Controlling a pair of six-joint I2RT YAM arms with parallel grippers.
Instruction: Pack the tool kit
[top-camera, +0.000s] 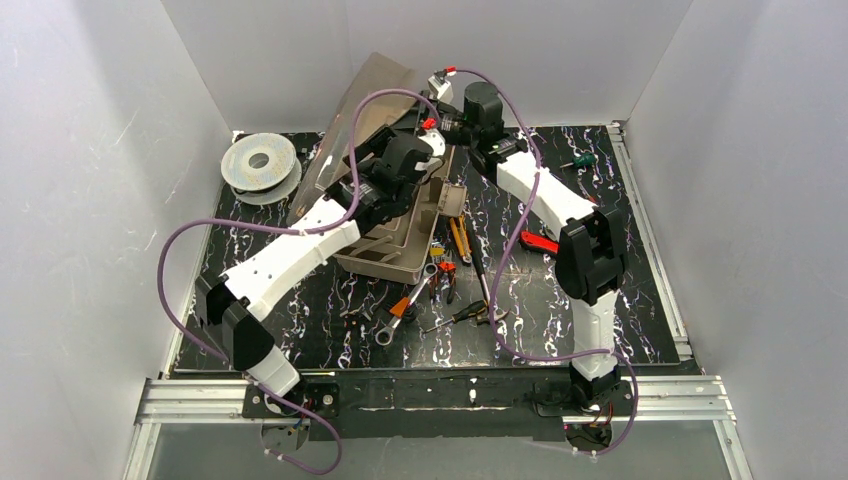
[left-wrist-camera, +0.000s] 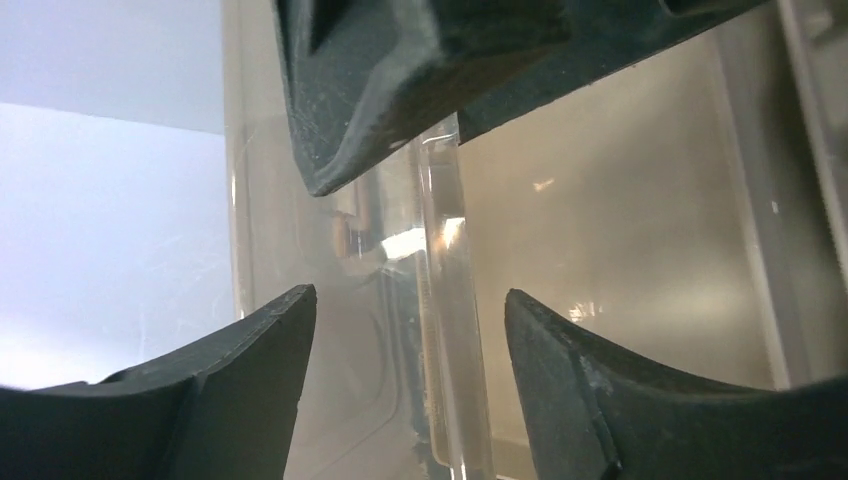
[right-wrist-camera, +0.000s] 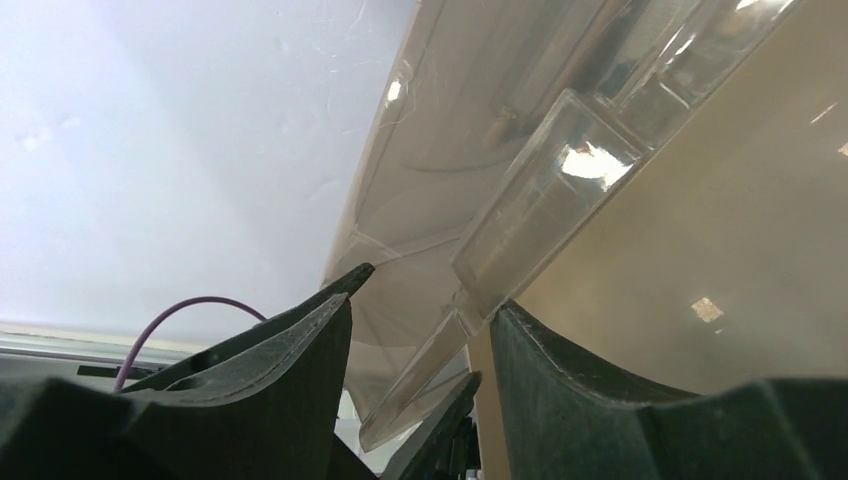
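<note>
Wrench and pliers lie loose on the tabletop before the toolbox, whose contents the left arm hides. Its raised lid passes edge-on between both: left end effector released, straddling the rim; right end effector straddling too, grip unclear.

I see the tan toolbox lying open mid-table, its smoky translucent lid raised, tilting back-left. Beside its right end, a silver wrench, orange pliers and, farther right, a red knife lie loose.
</note>
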